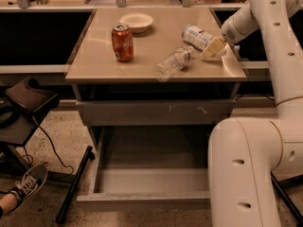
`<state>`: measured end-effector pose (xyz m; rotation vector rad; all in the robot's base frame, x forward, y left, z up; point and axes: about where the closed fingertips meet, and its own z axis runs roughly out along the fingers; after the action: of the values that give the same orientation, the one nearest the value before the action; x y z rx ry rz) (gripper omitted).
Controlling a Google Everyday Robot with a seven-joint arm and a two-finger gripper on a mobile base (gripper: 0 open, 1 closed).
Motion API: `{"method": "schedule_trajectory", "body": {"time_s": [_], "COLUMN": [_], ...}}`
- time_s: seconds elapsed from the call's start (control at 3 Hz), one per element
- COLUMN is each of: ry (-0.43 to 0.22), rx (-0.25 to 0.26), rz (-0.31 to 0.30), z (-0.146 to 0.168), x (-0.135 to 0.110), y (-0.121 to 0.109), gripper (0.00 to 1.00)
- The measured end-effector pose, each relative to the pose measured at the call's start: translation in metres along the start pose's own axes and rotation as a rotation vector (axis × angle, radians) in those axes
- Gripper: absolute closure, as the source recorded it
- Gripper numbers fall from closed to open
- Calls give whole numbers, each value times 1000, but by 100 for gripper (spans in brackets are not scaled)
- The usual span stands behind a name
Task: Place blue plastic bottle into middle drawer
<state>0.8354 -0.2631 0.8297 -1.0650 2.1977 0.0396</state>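
Note:
The blue plastic bottle (196, 36) lies on its side at the back right of the tan table (94, 65), label facing up. My gripper (220, 54) is just right of it, low over the table's right edge, with its fingers spread and one tan finger (212, 48) against the bottle's end. It holds nothing. The middle drawer (142, 201) is pulled out low under the table, and its flat grey inside shows. My arm's large white link (246, 174) hides its right side.
A slimmer clear bottle (173, 64) lies diagonally near the table's front edge. A red can (122, 42) stands at the left and a white bowl (136, 21) behind it. A scratched closed drawer front (156, 111) sits above the open drawer. A shoe (26, 183) and a black stand (28, 100) are at the left.

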Motion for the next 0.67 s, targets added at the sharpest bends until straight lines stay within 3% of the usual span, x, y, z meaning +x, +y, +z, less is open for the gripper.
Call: {"method": "schedule_trajectory", "body": {"time_s": [0.67], "ry": [1], "rx": [0], "rz": [0], "z": [0], "x": [0], "y": [0], "gripper": [65]}}
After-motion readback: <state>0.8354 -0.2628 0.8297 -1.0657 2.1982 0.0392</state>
